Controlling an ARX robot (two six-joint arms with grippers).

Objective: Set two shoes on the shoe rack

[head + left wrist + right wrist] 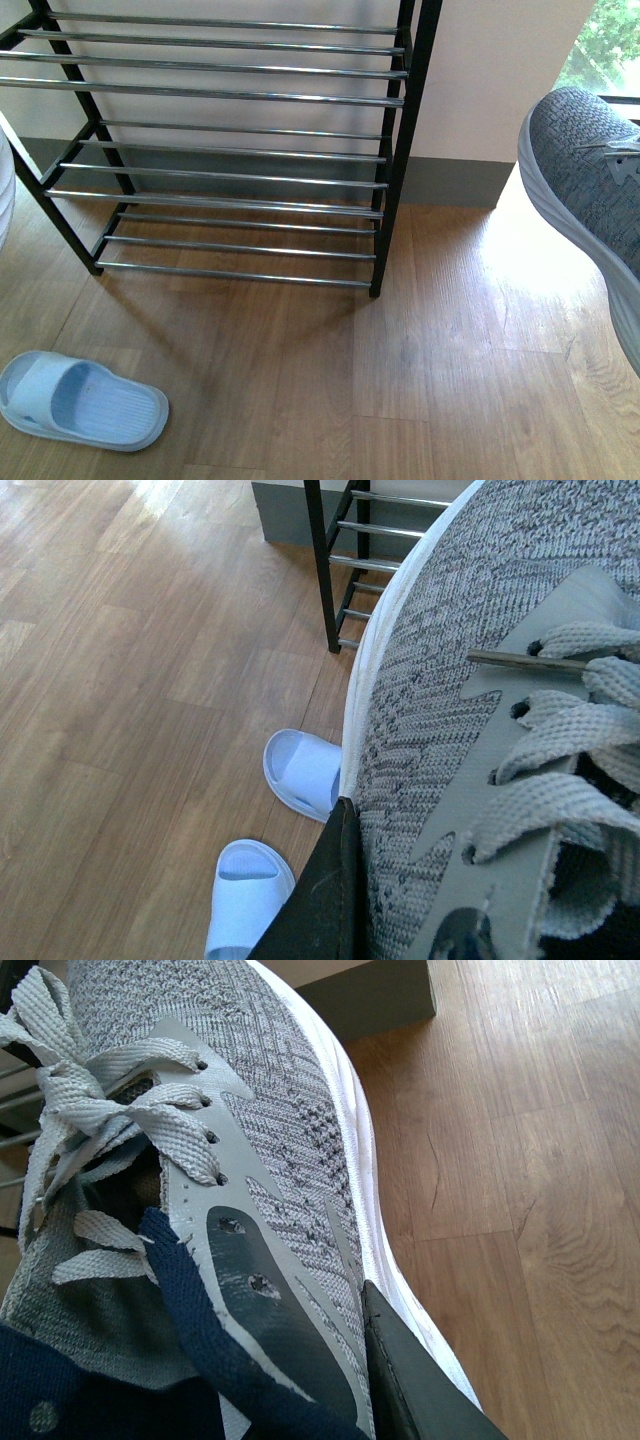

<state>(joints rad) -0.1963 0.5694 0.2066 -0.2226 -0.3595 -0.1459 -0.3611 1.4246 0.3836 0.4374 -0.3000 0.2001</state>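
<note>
Gripping grey sneaker (290,1140) | right claw (310,1380) — finger (420,1390) pressed on white sole

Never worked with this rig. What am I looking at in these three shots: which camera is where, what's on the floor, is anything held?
It is a robot with two arms, each ending in a two-finger gripper. One picture comes from a camera on its body, looking forward. The other two come from cameras on the left and right wrists, so they sit very close to whatever is held.

Ahead stands a shoe rack with chrome bars, on a wooden floor. Two pale blue slides lie on the floor; the front view catches only one.

The left gripper appears shut on a first grey sneaker. The right gripper appears shut on a second grey sneaker, which also shows raised at the front view's right edge. Only one dark finger of each gripper is visible.
</note>
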